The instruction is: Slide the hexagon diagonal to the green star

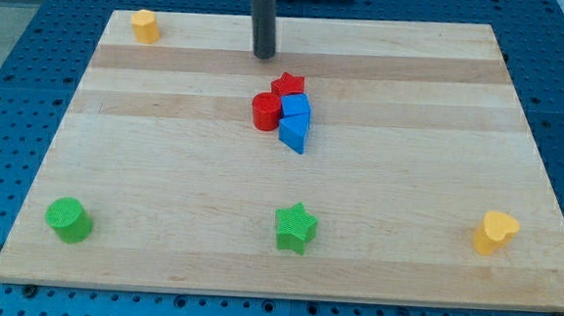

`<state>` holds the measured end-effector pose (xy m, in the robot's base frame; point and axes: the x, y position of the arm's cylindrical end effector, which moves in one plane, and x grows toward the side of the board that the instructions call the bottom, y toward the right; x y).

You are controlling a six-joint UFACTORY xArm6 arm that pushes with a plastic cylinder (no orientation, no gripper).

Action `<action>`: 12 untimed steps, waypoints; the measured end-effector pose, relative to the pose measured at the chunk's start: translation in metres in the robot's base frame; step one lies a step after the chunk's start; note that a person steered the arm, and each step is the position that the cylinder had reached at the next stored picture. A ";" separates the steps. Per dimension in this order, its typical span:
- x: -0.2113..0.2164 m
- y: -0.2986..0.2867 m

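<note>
The yellow hexagon (145, 24) sits near the board's top left corner. The green star (295, 227) lies near the bottom edge, about mid-width. My tip (264, 55) rests on the board near the top edge, well to the right of the hexagon and just above-left of the red star (288, 84). It touches no block. The tip is far above the green star.
A tight cluster lies below my tip: the red star, a red cylinder (265, 111), a blue cube (296, 108) and a blue triangle (294, 133). A green cylinder (68, 218) sits bottom left. A yellow heart (494, 232) sits bottom right. The wooden board (164, 161) ends on blue pegboard.
</note>
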<state>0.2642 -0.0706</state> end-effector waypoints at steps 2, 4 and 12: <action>-0.050 -0.080; -0.073 -0.122; -0.034 -0.138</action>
<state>0.2301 -0.2089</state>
